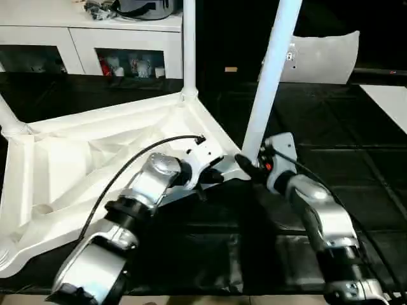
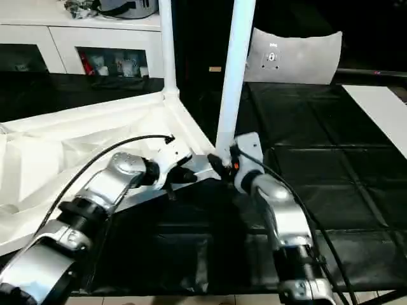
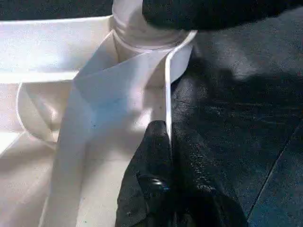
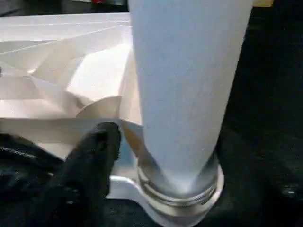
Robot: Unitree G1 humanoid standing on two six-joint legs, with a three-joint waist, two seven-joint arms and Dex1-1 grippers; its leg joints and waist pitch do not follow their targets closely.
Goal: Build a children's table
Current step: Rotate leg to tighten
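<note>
Pinching the tabletop [image 1: 95,159] rim, left gripper [image 3: 168,142] closed; right gripper [image 1: 251,166] at leg [image 1: 270,76] base, state unclear.

Head stereo downward; wrist close-ups.
</note>
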